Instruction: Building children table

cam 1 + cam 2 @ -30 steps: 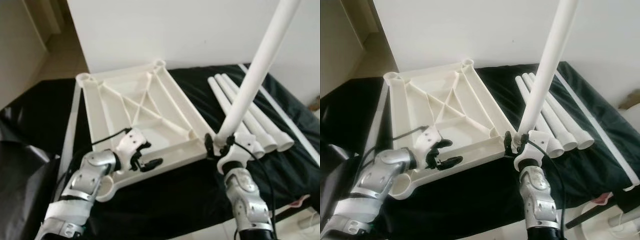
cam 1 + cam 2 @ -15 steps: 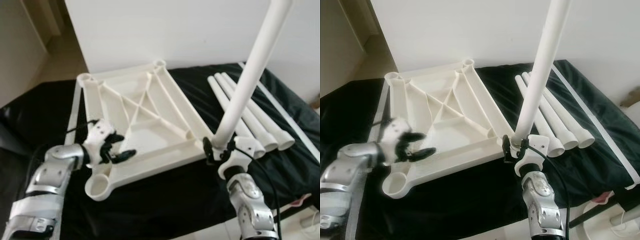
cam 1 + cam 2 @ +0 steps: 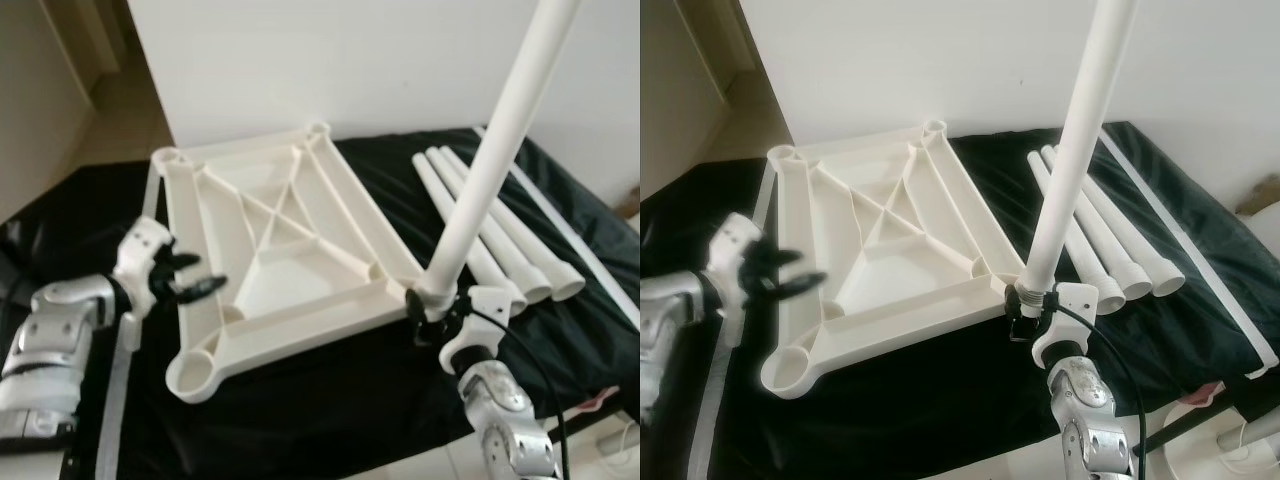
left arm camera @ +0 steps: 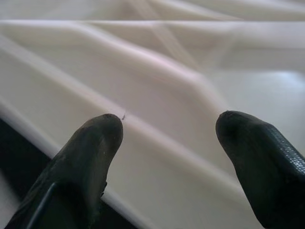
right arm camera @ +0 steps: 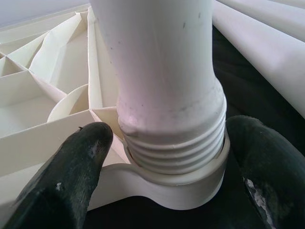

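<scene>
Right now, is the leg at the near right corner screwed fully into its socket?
Not fully. The table leg stands in the corner socket, but several thread ridges show above the socket rim, between the right end effector fingers.

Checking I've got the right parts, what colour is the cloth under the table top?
Black. The cloth under the white table top shows best in the right eye view.

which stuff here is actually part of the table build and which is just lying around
Part of the build:
table top, upside down
leg standing in its corner socket, right gripper at the threaded base
three spare legs

Lying about:
black cloth
long white strip
</scene>
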Motion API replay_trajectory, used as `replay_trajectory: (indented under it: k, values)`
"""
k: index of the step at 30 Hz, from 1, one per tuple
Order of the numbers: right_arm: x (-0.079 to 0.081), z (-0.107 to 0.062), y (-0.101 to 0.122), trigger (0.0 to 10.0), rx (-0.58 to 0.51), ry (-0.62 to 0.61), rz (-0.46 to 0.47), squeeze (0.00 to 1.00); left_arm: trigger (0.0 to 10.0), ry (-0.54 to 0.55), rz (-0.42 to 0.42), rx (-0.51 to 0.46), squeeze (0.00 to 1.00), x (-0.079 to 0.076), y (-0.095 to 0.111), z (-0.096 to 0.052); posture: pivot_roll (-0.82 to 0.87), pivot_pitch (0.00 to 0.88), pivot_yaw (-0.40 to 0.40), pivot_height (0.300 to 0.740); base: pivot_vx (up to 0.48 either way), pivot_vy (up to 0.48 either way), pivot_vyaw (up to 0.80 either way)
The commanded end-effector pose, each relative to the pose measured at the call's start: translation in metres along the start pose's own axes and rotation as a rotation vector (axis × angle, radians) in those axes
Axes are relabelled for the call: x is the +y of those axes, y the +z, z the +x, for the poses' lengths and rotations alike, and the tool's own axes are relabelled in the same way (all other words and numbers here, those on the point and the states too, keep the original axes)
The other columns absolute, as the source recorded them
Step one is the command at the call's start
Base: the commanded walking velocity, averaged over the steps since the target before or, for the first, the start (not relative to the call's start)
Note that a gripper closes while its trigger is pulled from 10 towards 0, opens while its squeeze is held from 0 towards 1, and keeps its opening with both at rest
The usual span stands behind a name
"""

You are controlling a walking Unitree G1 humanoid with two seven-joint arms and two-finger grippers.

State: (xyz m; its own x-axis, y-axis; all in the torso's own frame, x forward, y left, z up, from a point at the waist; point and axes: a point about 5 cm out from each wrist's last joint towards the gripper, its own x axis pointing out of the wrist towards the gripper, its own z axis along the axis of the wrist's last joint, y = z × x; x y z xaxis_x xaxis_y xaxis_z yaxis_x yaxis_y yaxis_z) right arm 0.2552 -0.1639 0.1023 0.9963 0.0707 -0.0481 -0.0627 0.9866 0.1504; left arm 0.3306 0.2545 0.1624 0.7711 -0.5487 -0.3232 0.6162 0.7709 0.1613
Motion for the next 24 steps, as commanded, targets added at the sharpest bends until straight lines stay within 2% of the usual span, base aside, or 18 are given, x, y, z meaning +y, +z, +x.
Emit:
replay_trajectory:
  k: [1, 2, 3, 4, 6, 8, 9, 11, 13, 15, 18, 19, 24]
  values:
    - [0.003, -0.002, -0.008, 10.0, 0.045, 0.010, 0.010, 0.00, 10.0, 0.052, 0.014, 0.052, 0.00, 0.004, -0.010, -0.002, -0.06, 0.007, 0.016, 0.740, 0.000, 0.000, 0.00]
    - [0.003, -0.002, -0.008, 10.0, 0.046, 0.010, 0.012, 0.00, 10.0, 0.084, 0.035, 0.074, 0.00, 0.007, -0.012, -0.003, -0.06, 0.007, 0.016, 0.740, 0.000, 0.000, 0.00]
    - [0.003, -0.002, -0.008, 10.0, 0.046, 0.010, 0.012, 0.00, 10.0, 0.084, 0.035, 0.074, 0.00, 0.007, -0.012, -0.003, -0.06, 0.007, 0.016, 0.740, 0.000, 0.000, 0.00]
    - [0.003, -0.003, -0.008, 10.0, 0.048, 0.010, 0.013, 0.00, 10.0, 0.091, 0.081, 0.118, 0.00, 0.008, -0.018, -0.005, -0.06, 0.012, 0.019, 0.740, 0.000, 0.000, 0.00]
    - [0.002, -0.004, -0.009, 10.0, 0.049, 0.009, 0.013, 0.00, 10.0, 0.086, 0.110, 0.146, 0.00, 0.007, -0.021, -0.006, -0.06, 0.012, 0.020, 0.740, 0.000, 0.000, 0.00]
    - [0.002, -0.004, -0.009, 10.0, 0.049, 0.009, 0.013, 0.00, 10.0, 0.086, 0.110, 0.146, 0.00, 0.007, -0.021, -0.006, -0.06, 0.012, 0.020, 0.740, 0.000, 0.000, 0.00]
    - [0.001, -0.005, -0.009, 10.0, 0.054, 0.007, 0.014, 0.00, 10.0, 0.064, 0.160, 0.204, 0.00, 0.005, -0.029, -0.009, -0.06, 0.014, 0.019, 0.740, 0.000, 0.000, 0.00]
    - [0.000, -0.005, -0.009, 10.0, 0.056, 0.009, 0.012, 0.00, 10.0, 0.024, 0.200, 0.240, 0.00, 0.002, -0.033, -0.011, -0.06, 0.014, 0.019, 0.740, 0.000, 0.000, 0.00]
    - [0.000, -0.005, -0.009, 10.0, 0.056, 0.009, 0.012, 0.00, 10.0, 0.024, 0.200, 0.240, 0.00, 0.002, -0.033, -0.011, -0.06, 0.014, 0.019, 0.740, 0.000, 0.000, 0.00]
    - [-0.002, -0.004, -0.009, 10.0, 0.058, 0.010, 0.005, 0.00, 10.0, -0.042, 0.250, 0.256, 0.00, -0.005, -0.036, -0.012, -0.06, 0.017, 0.016, 0.740, 0.000, 0.000, 0.00]
    - [-0.003, -0.003, -0.009, 10.0, 0.060, 0.012, -0.002, 0.00, 10.0, -0.082, 0.268, 0.269, 0.00, -0.010, -0.038, -0.012, -0.04, 0.016, 0.016, 0.740, 0.000, 0.000, 0.00]
    - [-0.005, -0.001, -0.008, 10.0, 0.064, 0.018, -0.014, 0.00, 10.0, -0.133, 0.292, 0.281, 0.00, -0.017, -0.042, -0.011, -0.04, 0.017, 0.017, 0.740, 0.000, 0.000, 0.00]
    - [-0.008, 0.002, -0.008, 10.0, 0.068, 0.029, -0.033, 0.00, 10.0, -0.216, 0.317, 0.296, 0.00, -0.030, -0.046, -0.010, -0.03, 0.016, 0.014, 0.740, 0.000, 0.000, 0.00]
